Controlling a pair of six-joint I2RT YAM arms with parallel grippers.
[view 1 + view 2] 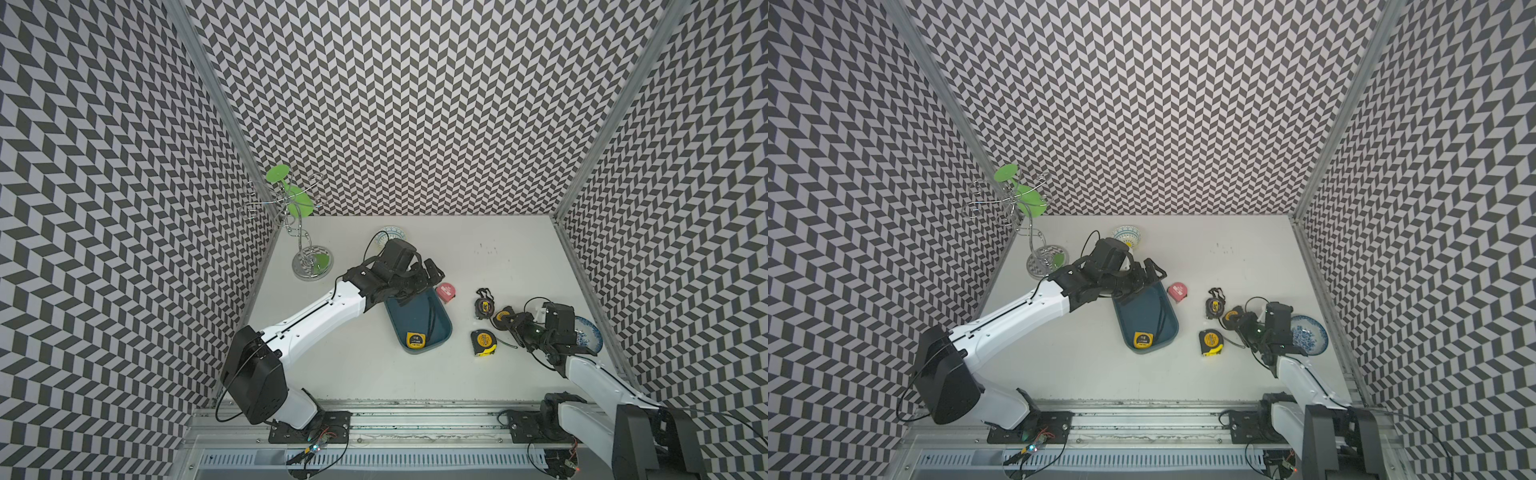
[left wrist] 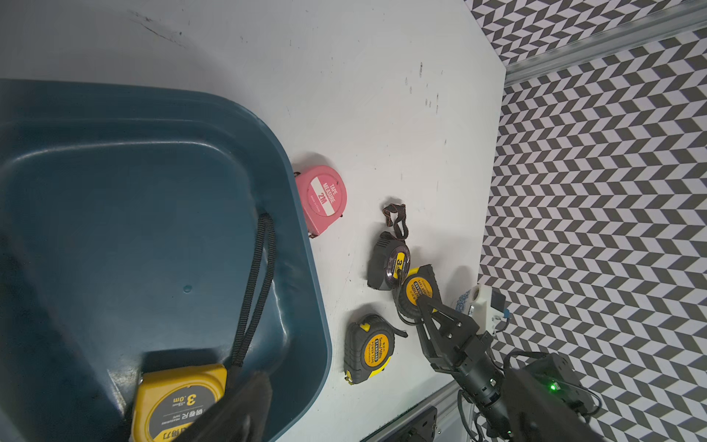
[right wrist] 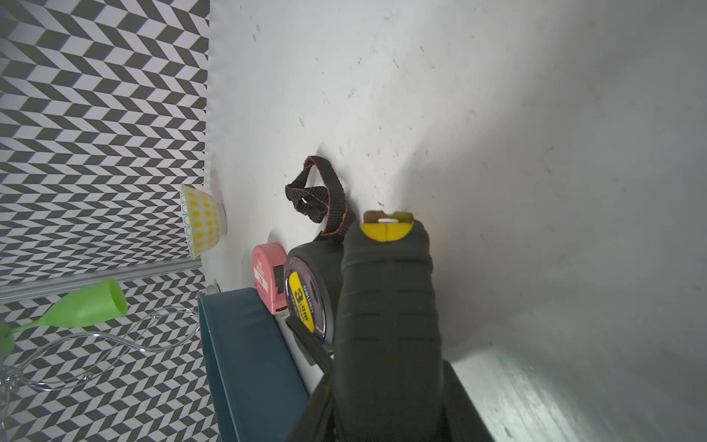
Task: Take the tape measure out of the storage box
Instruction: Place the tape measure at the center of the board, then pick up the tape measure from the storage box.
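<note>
Tape measure [image 1: 414, 339] with a yellow case, flat and face up on the floor of the storage box [image 1: 415, 311], at the end nearest the arm bases, its black wrist cord [image 2: 252, 287] trailing along the box floor toward the far end.

Left gripper [image 1: 424, 279] poised over the far end of the box, jaws spread as wide as they go, nothing between them; not touching the rim.

Right gripper [image 2: 421, 302] low over the table [image 1: 374, 374] on the right of the box, jaws clamped on both sides of a black and yellow tape measure [image 3: 386, 306] tilted, its labelled face upward. Unclear whether resting on the surface or just clear of it.

Pressed against that one on its far side, a black tape measure with a strap [image 1: 483, 305]. On the near side and apart from it, a loose tape measure [image 1: 484, 343], black with a yellow label, lying flat. Pink tape measure [image 1: 445, 292] just beside the far right corner of the box.

Blue-and-white dish [image 1: 1308, 334] near the right wall, partly behind the right wrist. Small patterned bowl [image 1: 1126, 235] toward the back wall, beyond the left wrist. Wire stand [image 1: 307, 266] carrying a green plastic glass [image 1: 279, 174] in the back left corner.
</note>
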